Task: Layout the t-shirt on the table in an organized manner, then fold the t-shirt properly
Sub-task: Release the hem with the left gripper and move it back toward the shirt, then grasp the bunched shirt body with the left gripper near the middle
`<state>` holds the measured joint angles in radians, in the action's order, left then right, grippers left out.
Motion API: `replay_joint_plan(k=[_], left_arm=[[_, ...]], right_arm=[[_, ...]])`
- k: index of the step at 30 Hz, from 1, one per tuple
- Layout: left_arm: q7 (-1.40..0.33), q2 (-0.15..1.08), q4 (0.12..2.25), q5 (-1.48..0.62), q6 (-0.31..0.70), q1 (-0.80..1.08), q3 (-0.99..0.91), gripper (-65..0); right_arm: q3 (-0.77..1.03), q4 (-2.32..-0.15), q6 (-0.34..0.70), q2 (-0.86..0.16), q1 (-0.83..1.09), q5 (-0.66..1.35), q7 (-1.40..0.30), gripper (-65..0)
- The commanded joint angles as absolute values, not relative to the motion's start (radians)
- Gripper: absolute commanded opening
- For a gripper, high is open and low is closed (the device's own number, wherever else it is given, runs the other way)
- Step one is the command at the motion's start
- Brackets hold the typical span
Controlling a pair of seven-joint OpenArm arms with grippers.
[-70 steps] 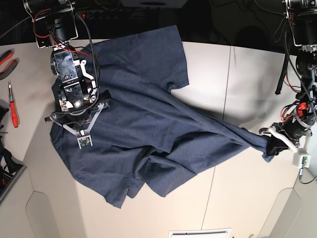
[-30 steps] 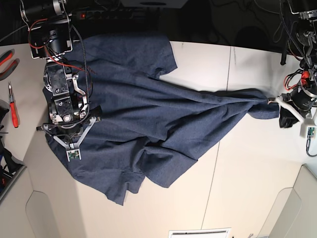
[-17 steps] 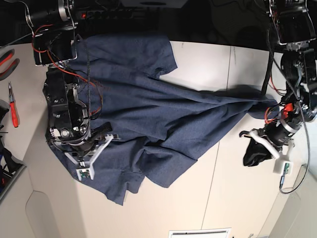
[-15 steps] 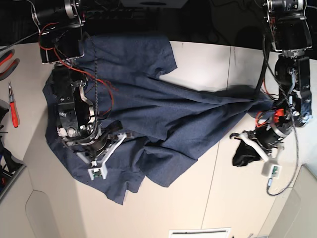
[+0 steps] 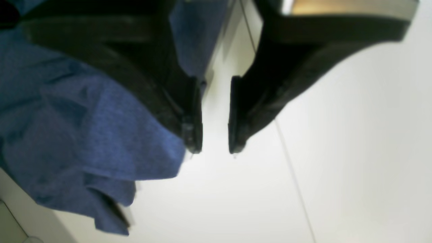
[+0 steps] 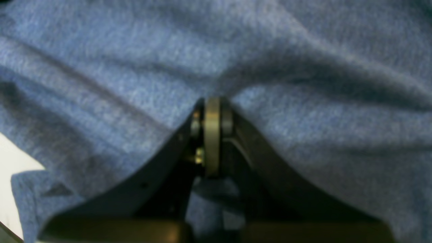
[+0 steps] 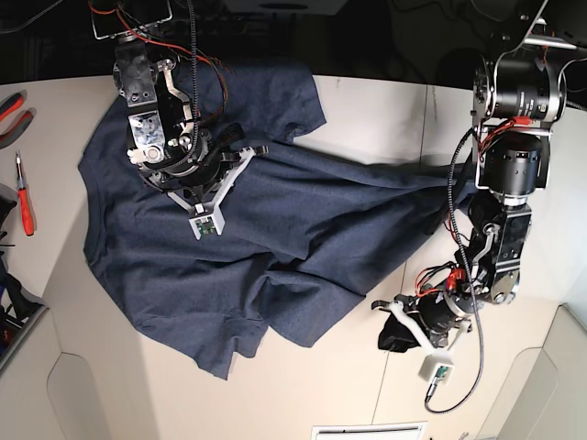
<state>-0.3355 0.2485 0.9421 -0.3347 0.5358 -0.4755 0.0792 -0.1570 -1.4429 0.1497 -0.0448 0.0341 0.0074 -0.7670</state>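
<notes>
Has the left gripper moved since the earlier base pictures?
Yes. The left gripper has let go of the t-shirt and come toward the near edge and inward, crossing the table seam.

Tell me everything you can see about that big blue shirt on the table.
The t-shirt is heathered navy, soft cotton-looking knit, short-sleeved. It lies crumpled and wrinkled on the off-white table, one sleeve toward the far edge, folds trailing to a point at the right. No lettering shows. The right gripper sits over its upper part, its fingers shut, holding nothing. The left gripper is off the shirt, open over bare tabletop.
</notes>
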Motion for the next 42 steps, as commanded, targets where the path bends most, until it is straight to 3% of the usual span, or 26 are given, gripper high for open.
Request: replay_joint_plan(k=[1, 3, 8, 16, 23, 26, 30, 32, 34, 35, 38, 42], left_arm=[[-0.305, 0.247, 0.939, -0.346, 0.543, -0.521, 0.097, -44.0], [-0.286, 0.236, 0.907, -0.343, 0.538, -0.543, 0.132, -40.3], [-0.232, 0.192, 0.836, -0.291, 0.479, -0.582, 0.189, -40.2], [-0.229, 0.118, 0.681, -0.261, 0.479, -0.652, 0.212, -40.2], [-0.163, 0.111, 0.592, -0.212, 0.473, -0.659, 0.212, -40.3], [-0.161, 0.111, 0.553, -0.182, 0.409, -0.659, 0.212, -40.3], [-0.160, 0.111, 0.495, -0.172, 0.401, -0.659, 0.212, -40.4], [-0.156, 0.111, 0.489, -0.174, 0.408, -0.656, 0.212, -46.1], [-0.146, 0.111, 0.490, -0.181, 0.407, -0.654, 0.212, -61.4], [-0.139, 0.112, 0.491, -0.192, 0.407, -0.654, 0.212, -65.0], [-0.163, 0.121, 0.528, -0.262, 0.431, -0.651, 0.211, -65.0], [-0.291, 0.145, 0.649, -0.466, 0.670, -0.621, 0.157, -65.0]], right_arm=[[-0.157, -1.446, 0.146, -0.059, 0.053, -0.004, -0.826, -65.0], [-0.157, -1.446, 0.146, -0.066, 0.072, -0.004, -0.847, -65.0], [-0.157, -1.446, 0.146, -0.067, 0.081, -0.004, -0.907, -65.0], [-0.157, -1.446, 0.147, -0.067, 0.080, -0.004, -0.916, -65.0], [-0.157, -1.446, 0.147, -0.067, 0.080, -0.004, -0.913, -65.0], [-0.157, -1.446, 0.147, -0.066, 0.080, -0.004, -0.913, -65.0], [-0.157, -1.446, 0.147, -0.066, 0.080, -0.004, -0.913, -65.0], [-0.157, -1.446, 0.147, -0.066, 0.080, -0.003, -0.913, -65.0], [-0.157, -1.446, 0.147, -0.066, 0.080, -0.004, -0.912, -65.0], [-0.157, -1.446, 0.147, -0.067, 0.080, -0.004, -0.912, -65.0], [-0.157, -1.446, 0.147, -0.067, 0.080, -0.004, -0.910, -65.0], [-0.157, -1.446, 0.146, -0.066, 0.080, -0.004, -0.894, -65.0]])
